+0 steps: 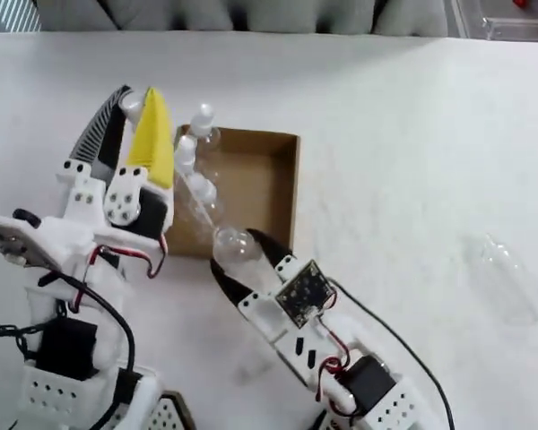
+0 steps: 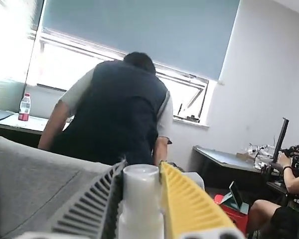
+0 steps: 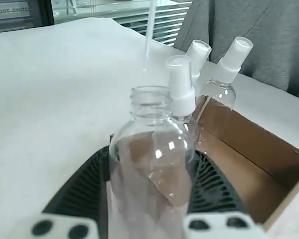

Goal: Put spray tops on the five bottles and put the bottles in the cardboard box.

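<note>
Here, the left gripper [image 1: 136, 94] is raised beside the cardboard box [image 1: 260, 179], and its fingers pinch a white spray top [image 2: 139, 196]. In the left wrist view the top sits upright between the ribbed grey finger [image 2: 92, 206] and the yellow finger [image 2: 189, 204], touching both, with its cap level with their tips. The top's thin dip tube [image 3: 148, 35] hangs down in the right wrist view. Its lower end is above the neck of the open bottle [image 3: 152, 164] and not inside it.

The right gripper [image 1: 235, 249] holds that clear bottle upright at the near edge of the box. Its two black fingers [image 3: 87, 186] are closed against the bottle's body from either side, below the shoulder. The threaded mouth stands free above them and has no top on it.

Three capped bottles [image 1: 197, 157] stand in the box, in a row along the wall nearest the left arm, close to one another. Their white spray heads rise above the box rim.

Another clear bottle [image 1: 511, 282] lies on its side on the white desk [image 1: 386, 107], well apart from the box and from both arms, on the right arm's side.
</note>
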